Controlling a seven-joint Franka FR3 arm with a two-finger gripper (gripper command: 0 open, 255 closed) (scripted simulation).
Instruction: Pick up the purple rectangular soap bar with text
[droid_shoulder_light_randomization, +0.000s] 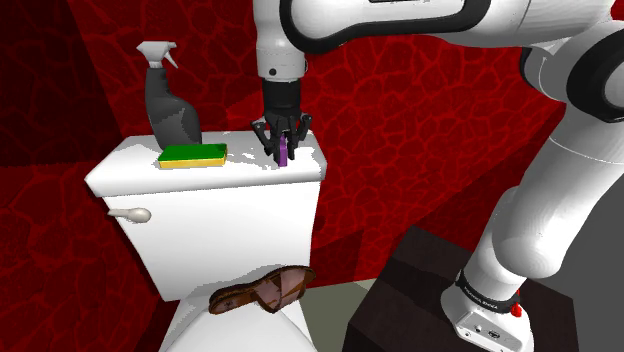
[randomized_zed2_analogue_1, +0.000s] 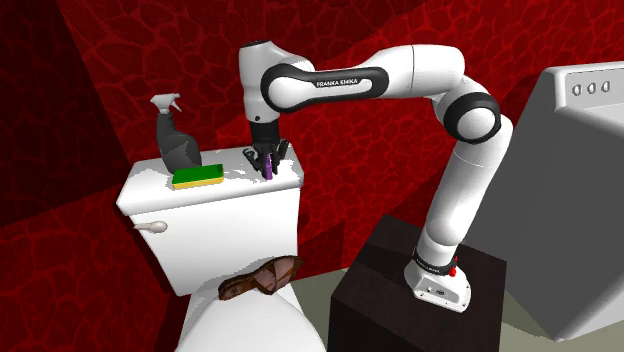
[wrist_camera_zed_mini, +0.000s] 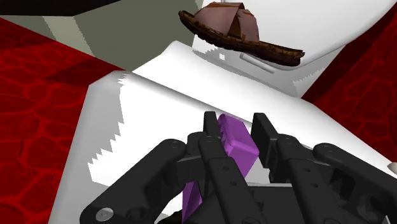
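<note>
The tool (droid_shoulder_light_randomization: 282, 143) points down over the white toilet tank lid (droid_shoulder_light_randomization: 130, 165). Its two black fingers stand open around the purple soap bar (droid_shoulder_light_randomization: 285, 155), one on each flat side. The bar stands up on its thin edge between them. In the wrist view the soap bar (wrist_camera_zed_mini: 238, 143) sits loose in the tool (wrist_camera_zed_mini: 235, 121), with a gap on the right side that I can see. I cannot read any words on it from here.

The soap is near the end of the tank lid that is on the shoulder view's right. Its low end rests on the lid.

A green and yellow sponge (droid_shoulder_light_randomization: 192, 154) lies well apart from the soap. A dark grey spray bottle (droid_shoulder_light_randomization: 170, 105) stands behind the sponge. A brown shoe (droid_shoulder_light_randomization: 262, 290) lies lower down, on the toilet's closed cover.

I think the grab is not done yet and closing the fingers is the step in hand. The next move should be to close the fingers on the bar, and only then lift straight up, with the squeeze kept firm so the smooth bar does not slip out.
</note>
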